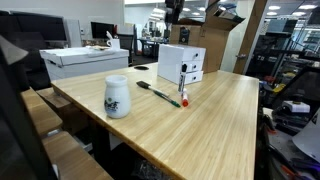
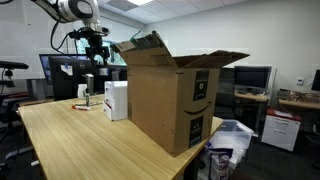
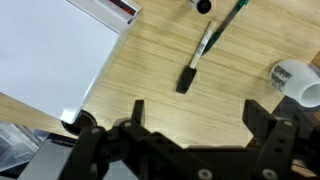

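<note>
My gripper [image 3: 200, 115] hangs high above the wooden table [image 3: 150, 90], open, with only bare wood between its fingers [image 3: 137, 112]. Below it lies a green marker [image 3: 222, 25] and, in line with it, a small brush with a pale handle and a black head. A white box [image 3: 50, 50] lies to the left and a white cup [image 3: 298, 80] at the right edge. In both exterior views the gripper [image 1: 173, 12] [image 2: 95, 50] is well above the tabletop, near the white box [image 1: 181, 63] [image 2: 116, 99]. The green marker [image 1: 158, 94] lies between the cup [image 1: 117, 96] and that box.
A large open cardboard box [image 2: 170, 95] stands on the table close to the white box. A second flat white box [image 1: 84, 60] sits beside the table. Desks, monitors [image 2: 250, 77] and chairs surround the table [image 1: 210, 130].
</note>
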Tool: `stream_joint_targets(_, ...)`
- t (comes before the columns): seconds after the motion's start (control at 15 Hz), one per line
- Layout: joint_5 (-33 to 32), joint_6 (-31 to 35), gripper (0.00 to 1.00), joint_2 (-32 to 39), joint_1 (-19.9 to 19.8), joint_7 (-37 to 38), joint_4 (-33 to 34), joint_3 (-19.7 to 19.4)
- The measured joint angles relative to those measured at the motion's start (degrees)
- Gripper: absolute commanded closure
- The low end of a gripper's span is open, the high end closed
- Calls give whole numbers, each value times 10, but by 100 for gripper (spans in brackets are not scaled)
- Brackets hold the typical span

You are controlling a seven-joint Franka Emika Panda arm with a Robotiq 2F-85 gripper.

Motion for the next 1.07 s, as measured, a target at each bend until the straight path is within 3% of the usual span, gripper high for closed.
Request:
stream_joint_targets(0.6,0,-40,0,-122,-40,1,-107,-35)
stream_joint_targets(1.07,1,-41,0,-137,-46,1,-132,-45)
